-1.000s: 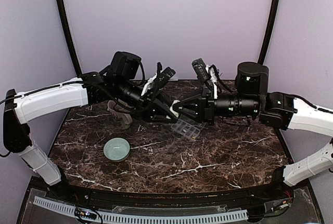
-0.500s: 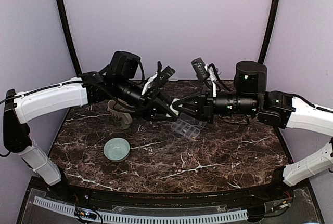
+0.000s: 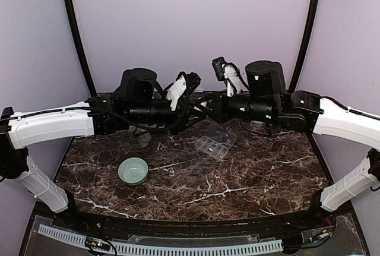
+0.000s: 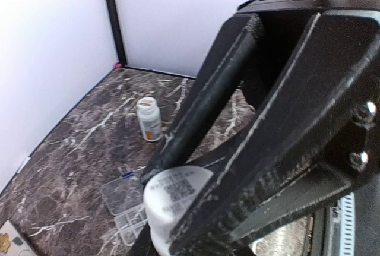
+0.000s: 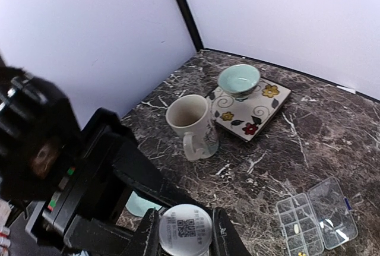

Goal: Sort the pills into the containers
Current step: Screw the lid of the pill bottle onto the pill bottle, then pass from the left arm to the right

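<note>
The clear pill-organiser box point(image 3: 214, 146) lies open on the marble table, lid flat; it also shows in the left wrist view point(image 4: 126, 201) and in the right wrist view point(image 5: 316, 215), where a few pills sit in its compartments. My left gripper point(image 3: 190, 112) and right gripper point(image 3: 205, 107) meet in the air behind the box. A white-capped pill bottle point(image 5: 185, 230) with a QR label sits between the right gripper's fingers point(image 5: 221, 232). The same bottle point(image 4: 173, 195) is wedged between the left gripper's black fingers point(image 4: 196, 119). Both grippers are shut on it.
A second pill bottle point(image 4: 149, 119) stands on the table behind the box. A cream mug point(image 5: 191, 123) stands by a flowered square plate point(image 5: 261, 108) holding a pale green bowl point(image 5: 238, 80). Another green bowl point(image 3: 133, 170) sits front left.
Both grippers have moved toward the back wall, still joined at the bottle. The right arm's wrist has swung left. The box has not moved.
</note>
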Motion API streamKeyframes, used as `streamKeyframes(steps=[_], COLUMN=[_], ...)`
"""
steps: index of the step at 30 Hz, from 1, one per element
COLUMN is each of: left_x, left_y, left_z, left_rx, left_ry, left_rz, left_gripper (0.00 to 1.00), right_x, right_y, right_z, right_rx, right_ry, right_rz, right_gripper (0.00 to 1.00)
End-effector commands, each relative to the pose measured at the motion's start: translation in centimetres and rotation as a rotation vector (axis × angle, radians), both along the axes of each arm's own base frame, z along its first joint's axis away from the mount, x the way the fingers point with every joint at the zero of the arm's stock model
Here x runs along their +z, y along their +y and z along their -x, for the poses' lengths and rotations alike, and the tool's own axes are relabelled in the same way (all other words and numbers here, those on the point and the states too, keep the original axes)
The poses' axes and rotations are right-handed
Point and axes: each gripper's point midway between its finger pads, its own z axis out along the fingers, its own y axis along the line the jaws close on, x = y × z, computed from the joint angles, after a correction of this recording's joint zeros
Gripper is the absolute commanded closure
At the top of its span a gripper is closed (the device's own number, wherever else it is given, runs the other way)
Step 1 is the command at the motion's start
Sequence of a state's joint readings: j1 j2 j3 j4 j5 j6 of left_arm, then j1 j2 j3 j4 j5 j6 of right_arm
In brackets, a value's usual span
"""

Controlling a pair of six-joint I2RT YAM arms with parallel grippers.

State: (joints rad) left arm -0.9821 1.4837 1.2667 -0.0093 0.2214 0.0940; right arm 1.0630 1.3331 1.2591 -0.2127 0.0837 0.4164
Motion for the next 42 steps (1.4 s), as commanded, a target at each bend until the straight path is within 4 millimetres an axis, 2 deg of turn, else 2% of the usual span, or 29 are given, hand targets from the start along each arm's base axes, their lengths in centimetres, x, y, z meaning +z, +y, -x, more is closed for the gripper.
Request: streamKeyframes(steps=[1, 3, 5, 8, 10, 12, 15, 20, 25, 32, 42], left_x=[5.2, 5.2, 5.0, 4.6, 4.1, 3.7, 3.0, 2.4, 2.3, 2.0, 2.0], left_y=[-0.4, -0.4, -0.5, -0.9, -1.1, -1.1, -0.8, -0.1, 0.8, 0.2, -0.1], left_z=[-1.5, -1.7, -1.8, -1.1, -0.6, -0.3, 0.0, 0.2, 0.5, 3.2, 5.0], left_rx=[0.193, 0.221, 0.221, 0.173, 0.147, 0.131, 0.112, 0.057, -0.055, -0.279, -0.402], left_ry=[-0.182, -0.186, -0.181, -0.169, -0.154, -0.143, -0.125, -0.061, 0.016, 0.059, 0.072], left_rz=[0.16, 0.166, 0.164, 0.151, 0.138, 0.124, 0.1, 0.096, 0.117, 0.091, 0.078], left_gripper=[1.0, 1.0, 1.0, 1.0, 1.0, 1.0, 1.0, 1.0, 1.0, 1.0, 1.0], right_x=[-0.8, -1.4, -1.6, -0.8, 0.6, 1.9, 3.6, 4.4, 4.5, 4.7, 3.9], right_y=[1.7, 1.9, 2.1, 2.2, 2.0, 1.5, 0.6, -0.4, -1.1, -1.4, -1.1], right_z=[-1.5, -2.0, -2.3, -1.9, -1.3, -0.7, 0.2, 1.7, 2.8, 3.4, 3.1], right_rx=[-0.124, -0.16, -0.171, -0.144, -0.11, -0.084, -0.053, 0.005, 0.049, 0.094, 0.113], right_ry=[0.021, 0.023, 0.024, 0.002, -0.036, -0.075, -0.122, -0.149, -0.151, -0.148, -0.11], right_rz=[0.017, 0.033, 0.031, -0.009, -0.064, -0.1, -0.134, -0.146, -0.138, -0.138, -0.109], right_gripper=[1.0, 1.0, 0.94, 0.75, 0.62, 0.56, 0.53, 0.52, 0.51, 0.51, 0.5])
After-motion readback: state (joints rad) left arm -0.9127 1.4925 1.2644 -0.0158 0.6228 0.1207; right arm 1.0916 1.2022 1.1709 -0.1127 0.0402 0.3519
